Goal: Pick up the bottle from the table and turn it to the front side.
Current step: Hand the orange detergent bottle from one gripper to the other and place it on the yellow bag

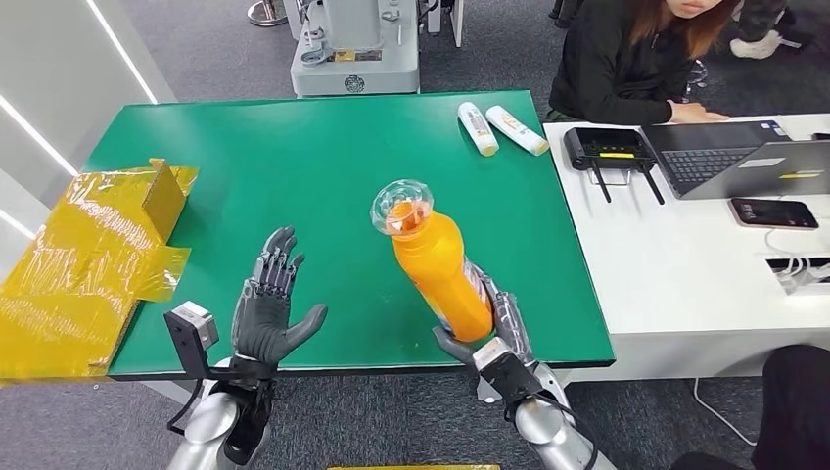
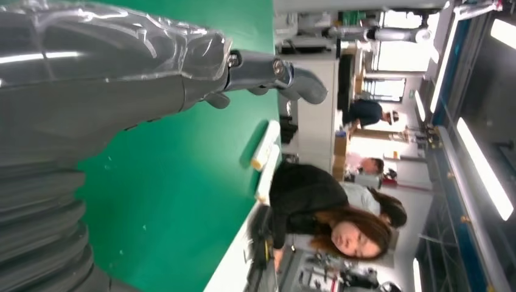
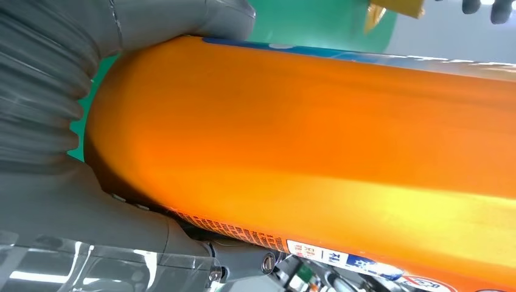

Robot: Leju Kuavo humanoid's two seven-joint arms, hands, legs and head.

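Right robot hand (image 1: 494, 333) grips orange bottle (image 1: 440, 269); label txt too blurry.

Small print is seen on the orange bottle's (image 3: 316, 158) label (image 3: 328, 255), but no text can be read.

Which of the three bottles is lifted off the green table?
The big orange bottle with the clear cap, gripped by the right hand. The two small white bottles lie flat at the table's far edge.
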